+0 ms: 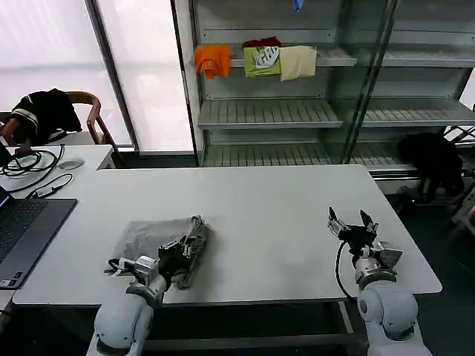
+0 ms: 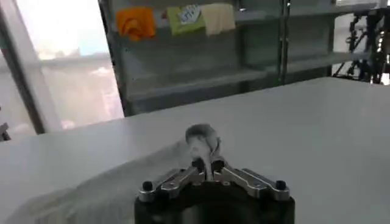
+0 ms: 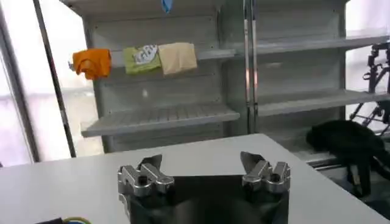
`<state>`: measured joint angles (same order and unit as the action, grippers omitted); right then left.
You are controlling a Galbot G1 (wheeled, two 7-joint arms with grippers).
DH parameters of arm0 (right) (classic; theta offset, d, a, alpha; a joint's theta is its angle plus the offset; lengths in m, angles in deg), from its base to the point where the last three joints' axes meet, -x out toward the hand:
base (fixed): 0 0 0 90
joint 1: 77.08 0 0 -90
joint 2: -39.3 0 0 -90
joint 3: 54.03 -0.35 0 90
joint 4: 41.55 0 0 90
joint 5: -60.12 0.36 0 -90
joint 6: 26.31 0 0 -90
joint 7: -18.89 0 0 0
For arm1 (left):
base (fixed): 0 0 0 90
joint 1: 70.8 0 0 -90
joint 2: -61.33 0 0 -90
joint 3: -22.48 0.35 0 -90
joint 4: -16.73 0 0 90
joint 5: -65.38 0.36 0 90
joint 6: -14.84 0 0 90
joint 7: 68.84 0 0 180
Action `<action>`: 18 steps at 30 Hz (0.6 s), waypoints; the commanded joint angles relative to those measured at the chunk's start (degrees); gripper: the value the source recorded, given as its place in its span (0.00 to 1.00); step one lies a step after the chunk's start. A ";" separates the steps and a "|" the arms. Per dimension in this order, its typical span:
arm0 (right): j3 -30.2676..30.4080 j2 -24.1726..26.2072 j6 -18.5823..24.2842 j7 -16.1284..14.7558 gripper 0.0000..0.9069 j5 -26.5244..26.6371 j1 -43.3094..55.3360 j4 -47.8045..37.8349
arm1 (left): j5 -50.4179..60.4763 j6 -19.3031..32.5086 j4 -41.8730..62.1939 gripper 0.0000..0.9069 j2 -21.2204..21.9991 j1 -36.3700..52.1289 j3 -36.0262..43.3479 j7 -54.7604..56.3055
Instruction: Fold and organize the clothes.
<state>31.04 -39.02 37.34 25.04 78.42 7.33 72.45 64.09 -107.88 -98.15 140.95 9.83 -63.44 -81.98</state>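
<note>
Looking down from the head view, you see the grey shirt [image 1: 159,241] lying near-left on the white table [image 1: 282,215]. The left wrist view shows the left gripper [image 2: 207,163] pinching its bunched edge. The right gripper [image 1: 350,224] hovers near-right, fingers spread, holding nothing.

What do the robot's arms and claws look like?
Both arms are smooth, rounded and pale grey-white, ending in silvery metal wrists. The left gripper and the right gripper are black, with silver metal links held by dark bolts and short pointed black fingers. A black cable loops beside the right wrist, and more cables bunch beside the left wrist.
</note>
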 commanded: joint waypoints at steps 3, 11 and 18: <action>0.02 -0.33 0.04 0.01 1.00 -0.22 0.13 -0.36 | -0.86 -0.38 -5.57 1.00 3.34 -2.96 6.04 3.51; -0.23 -0.18 0.24 -0.23 1.00 -0.14 -0.23 -0.33 | -11.36 -0.28 -15.20 1.00 -2.71 -1.63 -7.92 3.42; 0.44 -0.20 0.04 -0.23 1.00 -0.19 0.14 -0.22 | -22.72 2.27 4.24 1.00 -14.31 -0.66 -28.26 -0.70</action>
<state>30.94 -39.02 37.55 24.79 78.30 7.15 72.16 55.01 -107.58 -106.28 138.69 8.62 -69.09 -79.95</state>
